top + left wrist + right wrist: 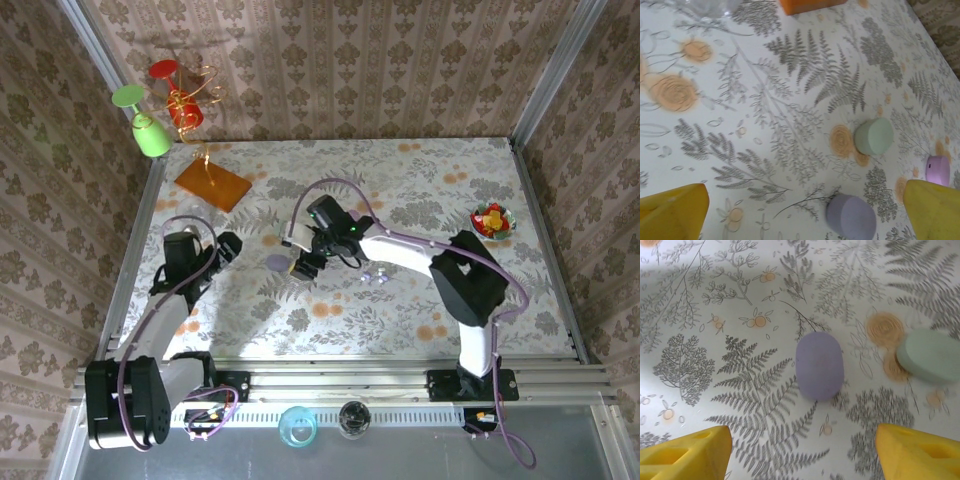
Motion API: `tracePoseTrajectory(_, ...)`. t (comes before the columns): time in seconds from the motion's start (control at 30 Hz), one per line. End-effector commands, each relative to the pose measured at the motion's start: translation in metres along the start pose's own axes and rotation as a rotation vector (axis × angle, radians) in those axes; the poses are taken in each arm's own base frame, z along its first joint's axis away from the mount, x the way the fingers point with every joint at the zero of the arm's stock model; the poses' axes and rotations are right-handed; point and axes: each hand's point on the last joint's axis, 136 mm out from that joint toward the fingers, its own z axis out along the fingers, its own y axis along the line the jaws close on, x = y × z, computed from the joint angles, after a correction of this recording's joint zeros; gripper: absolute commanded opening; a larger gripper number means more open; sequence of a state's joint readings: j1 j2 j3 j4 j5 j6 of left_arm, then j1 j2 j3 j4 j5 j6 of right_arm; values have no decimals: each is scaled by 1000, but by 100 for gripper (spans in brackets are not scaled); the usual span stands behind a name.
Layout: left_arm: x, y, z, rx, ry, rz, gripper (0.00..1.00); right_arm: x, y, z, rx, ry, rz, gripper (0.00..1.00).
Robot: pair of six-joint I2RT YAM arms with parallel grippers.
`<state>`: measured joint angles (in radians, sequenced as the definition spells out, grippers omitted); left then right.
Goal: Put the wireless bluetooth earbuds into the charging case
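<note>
**Right gripper** (804, 442): released. Its yellow fingers are spread wide with nothing between them, poised over the lilac pebble-shaped plastic charging case (819, 365). That case lies flat and untouched on the fern-printed tablecloth (700, 315), ahead of the fingertips. A mint-green pebble-shaped case (932, 357) lies near it, not touching.

**Left gripper** (805, 200): also released and empty, facing the same group. A pink case (938, 170) lies beyond the other two in its view.

**Task items:** the tiny pastel earbuds (372, 278) lie loose on the cloth beside the right forearm, well apart from the lilac case. None sits in a case. The lilac case appears closed. No seam or cavity can be made out, so which way it faces is unconfirmed.

**Risks, as judged:**
- The shell is smooth and rounded. An off-centre pinch could squirt it sideways into the mint-green case.
- The lid likely needs one arm to hold and the other to lift. With both grippers converging on one small case, the fingers could clash.
- The buds are very small and glossy. Broad fingers could flick them away rather than seat them.
- The right forearm passes close by the buds, so a low sweep could scatter them.
- The small dish of red and yellow sweets (492, 220) stands well apart at the far right. Little risk of confusion.
</note>
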<state>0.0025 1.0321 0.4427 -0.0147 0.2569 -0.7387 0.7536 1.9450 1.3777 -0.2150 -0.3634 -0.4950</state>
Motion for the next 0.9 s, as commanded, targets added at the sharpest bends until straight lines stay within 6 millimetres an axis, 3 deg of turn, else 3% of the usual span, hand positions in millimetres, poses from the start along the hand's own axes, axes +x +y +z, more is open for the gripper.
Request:
tracePoseTrajectory(0.0, 0, 1, -3, 27, 2, -41, 100, 7, 8, 18, -66, 85, -125, 77)
tracePoseTrajectory(0.43, -6, 17, -4, 28, -19, -95, 100, 11, 3, 68, -100, 215, -189, 74)
tracePoseTrajectory(0.87, -11, 14, -5, 45, -26, -55, 100, 22, -4, 83, -90, 274, -183, 59)
